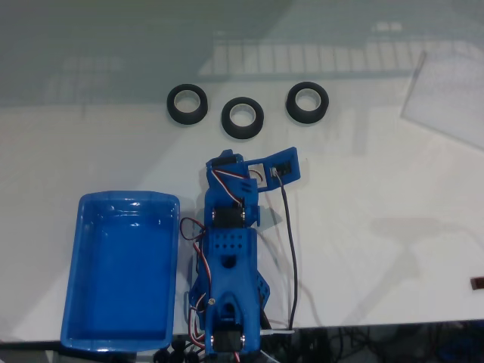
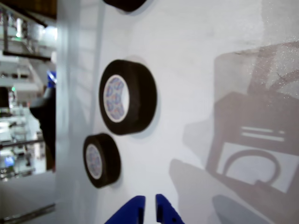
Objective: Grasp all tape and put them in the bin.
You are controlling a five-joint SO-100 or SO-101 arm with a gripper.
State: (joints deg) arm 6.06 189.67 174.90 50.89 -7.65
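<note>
Three black tape rolls with pale cores lie in a row at the far side of the white table: left tape [image 1: 187, 103], middle tape [image 1: 242, 117] and right tape [image 1: 307, 101]. The blue bin [image 1: 83, 249] sits at the near left with nothing in it. My gripper [image 1: 227, 160] is folded back at the table's middle, short of the middle roll and touching nothing. The wrist view lies on its side. In it, the gripper [image 2: 150, 210] has its blue fingertips [image 2: 133, 211] almost together and holds nothing. Beyond them are one large tape [image 2: 138, 98], a smaller tape [image 2: 108, 160] and the edge of another tape [image 2: 124, 3].
A clear plastic sheet [image 1: 446, 98] lies at the far right of the table. A small dark object [image 1: 476, 283] sits at the right edge. Cables [image 1: 291, 249] trail from the arm to the table's near edge.
</note>
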